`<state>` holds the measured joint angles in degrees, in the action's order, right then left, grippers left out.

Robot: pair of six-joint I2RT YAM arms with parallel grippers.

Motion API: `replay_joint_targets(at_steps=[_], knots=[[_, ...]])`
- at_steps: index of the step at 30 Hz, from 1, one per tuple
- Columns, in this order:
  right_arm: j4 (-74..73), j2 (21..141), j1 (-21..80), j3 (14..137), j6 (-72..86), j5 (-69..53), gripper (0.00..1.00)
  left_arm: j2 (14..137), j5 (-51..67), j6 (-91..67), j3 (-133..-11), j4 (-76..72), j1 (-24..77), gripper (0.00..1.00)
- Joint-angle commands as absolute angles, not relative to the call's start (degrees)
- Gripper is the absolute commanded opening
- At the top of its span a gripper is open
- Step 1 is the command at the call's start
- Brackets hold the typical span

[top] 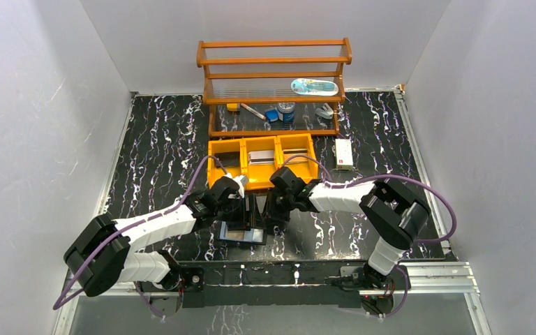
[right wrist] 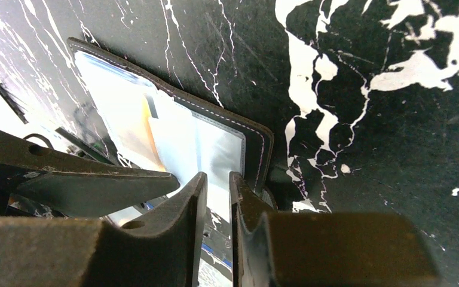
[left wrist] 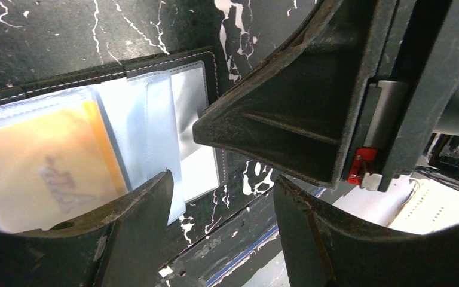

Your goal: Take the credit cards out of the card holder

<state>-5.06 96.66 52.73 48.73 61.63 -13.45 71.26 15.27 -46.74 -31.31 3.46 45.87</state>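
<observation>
On tabletop (top: 167, 139) | 1 open card holder (top: 243, 234) | 1 tan card (left wrist: 42, 167) inside

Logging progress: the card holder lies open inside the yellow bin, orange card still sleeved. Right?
No: the card holder lies open on the table, in front of the yellow bin; the top external view shows it. The orange card is still sleeved.

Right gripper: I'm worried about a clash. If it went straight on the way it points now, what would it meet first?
The card holder. The right gripper aims at its clear end panel near the stitched edge; they may already touch, depth is unclear.
</observation>
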Motion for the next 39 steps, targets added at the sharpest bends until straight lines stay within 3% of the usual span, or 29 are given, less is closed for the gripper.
replay_joint_targets(at_steps=[1, 19, 24, 31, 39], knots=[[-1.87, 94.16, 52.95, 47.21, 62.44, -13.91, 0.3, 70.27, 17.48, -47.98, -30.24, 1.65, 45.68, 0.6], [1.31, 98.58, 52.9, 50.76, 62.59, -16.26, 0.47, 69.35, 20.16, -49.12, -27.33, -1.47, 45.7, 0.58], [-3.33, 102.28, 52.99, 53.05, 61.33, -14.02, 0.46, 69.13, 20.48, -48.97, -27.03, -1.46, 45.62, 0.57], [-11.79, 102.95, 53.08, 53.15, 60.86, -8.35, 0.29, 64.26, 15.58, -46.49, -30.36, 5.68, 45.65, 0.58], [-10.17, 100.18, 53.04, 50.78, 61.39, -8.15, 0.31, 58.15, 1.19, -42.93, -35.9, 21.84, 45.53, 0.63]])
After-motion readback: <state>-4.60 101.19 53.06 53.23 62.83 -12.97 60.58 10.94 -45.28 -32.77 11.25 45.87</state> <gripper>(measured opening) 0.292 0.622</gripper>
